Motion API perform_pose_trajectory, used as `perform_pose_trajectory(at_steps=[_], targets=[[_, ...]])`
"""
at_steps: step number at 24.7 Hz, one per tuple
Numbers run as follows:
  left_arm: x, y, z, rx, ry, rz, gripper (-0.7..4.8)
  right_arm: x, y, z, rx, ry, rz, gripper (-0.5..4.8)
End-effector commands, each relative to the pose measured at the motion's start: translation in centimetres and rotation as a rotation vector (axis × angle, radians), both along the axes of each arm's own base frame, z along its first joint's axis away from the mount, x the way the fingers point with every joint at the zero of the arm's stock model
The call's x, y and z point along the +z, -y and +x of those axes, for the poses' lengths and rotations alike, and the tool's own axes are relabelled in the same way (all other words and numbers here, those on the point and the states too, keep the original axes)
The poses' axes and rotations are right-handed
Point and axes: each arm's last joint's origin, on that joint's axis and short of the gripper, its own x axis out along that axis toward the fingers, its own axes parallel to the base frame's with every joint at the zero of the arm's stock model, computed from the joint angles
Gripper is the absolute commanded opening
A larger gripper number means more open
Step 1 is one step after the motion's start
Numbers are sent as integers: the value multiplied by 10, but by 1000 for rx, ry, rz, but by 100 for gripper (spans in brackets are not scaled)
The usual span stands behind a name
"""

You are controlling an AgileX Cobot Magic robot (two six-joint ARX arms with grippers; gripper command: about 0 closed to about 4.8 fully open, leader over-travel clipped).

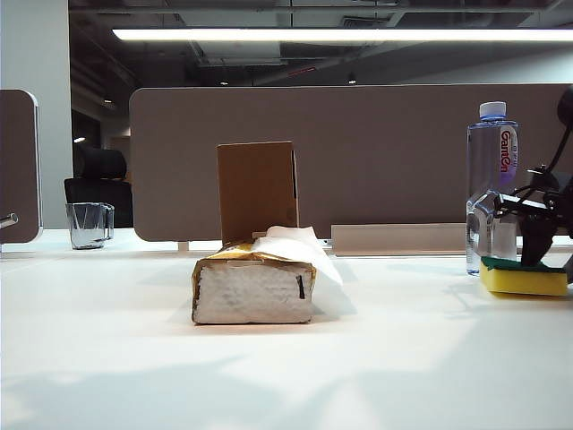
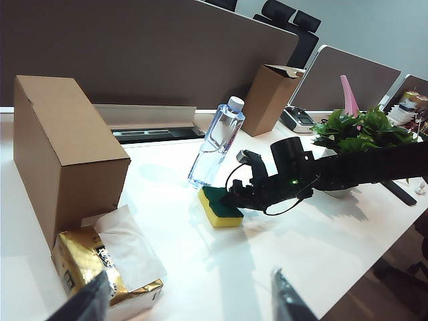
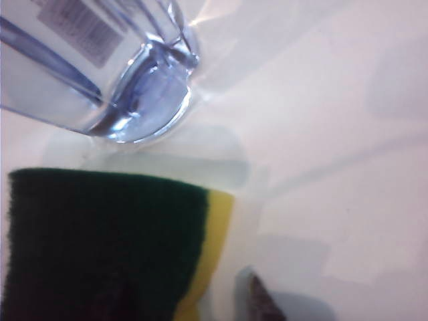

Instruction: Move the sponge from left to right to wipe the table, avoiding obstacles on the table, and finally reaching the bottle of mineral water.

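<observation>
An office lies behind my work: brown partition panels, ceiling strip lights, black chairs beyond. The white table (image 1: pixel 107 358) spreads wide beneath me. On it, near the middle, the upright brown cardboard box (image 1: pixel 257 190) stands behind the gold-and-white tissue pack (image 1: pixel 253 285), a white tissue sticking out of the pack's top. Far off at the left edge sits a clear glass mug (image 1: pixel 89 224).

At the right side stands the bottle of mineral water (image 1: pixel 491 184), white cap up. Just beside its base the sponge (image 1: pixel 524 276) lies flat on the table, green scouring layer on top, yellow foam below.

My right gripper (image 2: pixel 239 195) reaches down over the sponge, close to the bottle. Its jaws are parted, one finger (image 3: pixel 262 302) standing clear of the sponge's yellow edge, so nothing is pinched.

My left gripper (image 2: pixel 190 301) hangs above the near side of the table, back from the tissue pack, with its two fingers spread wide and empty.
</observation>
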Motion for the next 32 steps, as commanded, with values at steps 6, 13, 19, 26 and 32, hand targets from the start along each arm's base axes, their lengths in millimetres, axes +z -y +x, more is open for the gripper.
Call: perform_pose_trajectory(at_steps=[6,13,19,26,32], targets=[[2,-1,0,3,11,-4,309,13,-2,0,6,-6,8,285],[2,-1,0,3,10,-4,309,36,-1,-6,0,65,-1,285],[2,-3,1,89,58,53,309,50,-2,-13,2,89,1,285],[1,3,12,216,104,176,303,101,-3,-33,-1,263,-9,284],[3,15,25,231,169,253,274,133,-4,-51,2,374,-12,283]])
